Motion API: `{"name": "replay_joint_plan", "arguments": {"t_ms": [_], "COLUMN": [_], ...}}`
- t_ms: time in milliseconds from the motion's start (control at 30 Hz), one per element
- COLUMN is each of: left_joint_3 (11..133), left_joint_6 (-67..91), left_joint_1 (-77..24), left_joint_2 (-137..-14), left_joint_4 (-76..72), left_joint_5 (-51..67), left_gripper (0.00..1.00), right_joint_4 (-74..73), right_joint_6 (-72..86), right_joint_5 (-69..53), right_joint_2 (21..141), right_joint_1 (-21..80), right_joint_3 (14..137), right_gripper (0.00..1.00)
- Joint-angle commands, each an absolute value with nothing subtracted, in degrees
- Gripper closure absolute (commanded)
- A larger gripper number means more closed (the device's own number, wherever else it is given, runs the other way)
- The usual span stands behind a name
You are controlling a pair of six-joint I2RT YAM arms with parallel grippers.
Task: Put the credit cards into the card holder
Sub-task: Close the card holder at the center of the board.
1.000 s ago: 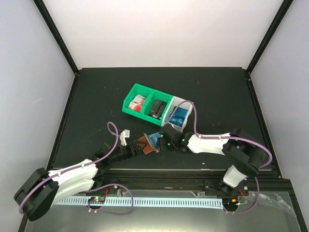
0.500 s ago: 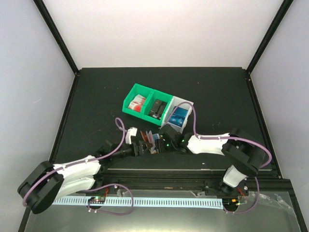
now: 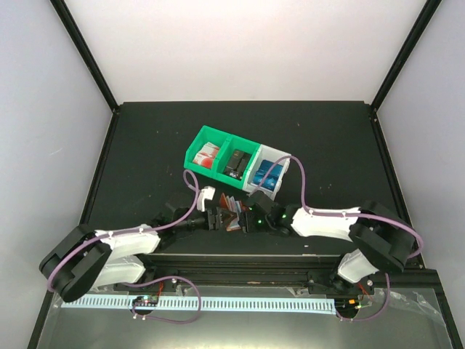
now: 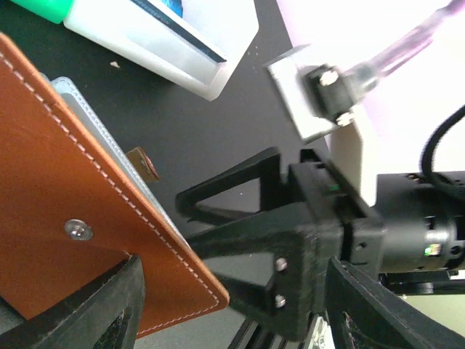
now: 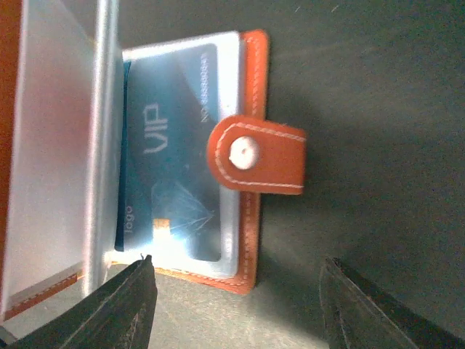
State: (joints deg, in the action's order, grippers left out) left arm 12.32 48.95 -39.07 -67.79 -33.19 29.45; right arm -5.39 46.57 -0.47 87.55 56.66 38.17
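Note:
The card holder [image 3: 229, 209], a reddish-brown leather wallet, stands half open between my two grippers near the table's front edge. In the right wrist view its clear pocket holds a blue credit card [image 5: 171, 145] marked VIP, with the snap tab [image 5: 258, 156] folded over it. My right gripper [image 5: 238, 263] is open, the wallet's lower corner just beyond its fingers. My left gripper [image 4: 234, 265] is open too; the leather cover [image 4: 73, 196] rests against its left finger [image 4: 94, 309]. From above, the left gripper [image 3: 211, 217] and right gripper [image 3: 249, 218] face each other.
A green bin [image 3: 196, 154] with two compartments holds red-and-white cards [image 3: 209, 154] and black cards [image 3: 236, 161]. Beside it a white bin [image 3: 285, 161] holds blue cards [image 3: 267, 174]. Both stand just behind the wallet. Black frame rails edge the table.
My left gripper has pushed right toward the wallet. The wallet has gone from lying flat to standing with its leaves fanned. The right arm has shifted slightly.

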Motion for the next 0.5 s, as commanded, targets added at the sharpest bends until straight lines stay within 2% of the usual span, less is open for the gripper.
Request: {"name": "replay_joint_plan", "arguments": {"t_ms": [0,167,467], "left_joint_3": [14.56,15.42,17.08], "left_joint_6": [47.75,47.54,47.33], "left_joint_1": [-39.00,-38.97,-38.77], "left_joint_2": [-69.76,-71.51,-75.27], "left_joint_4": [-36.70,-36.85,-36.47], "left_joint_5": [30.71,31.05,30.99], "left_gripper": [0.30,0.31,0.37], "right_joint_4": [-11.03,-15.30,-14.66], "right_joint_6": [48.57,46.55,41.88], "right_joint_5": [9.53,13.74,11.52], "right_joint_2": [83.39,84.57,88.47], "right_joint_1": [57.00,57.03,57.04], "right_joint_3": [38.79,41.71,46.33], "right_gripper": [0.37,0.36,0.35]}}
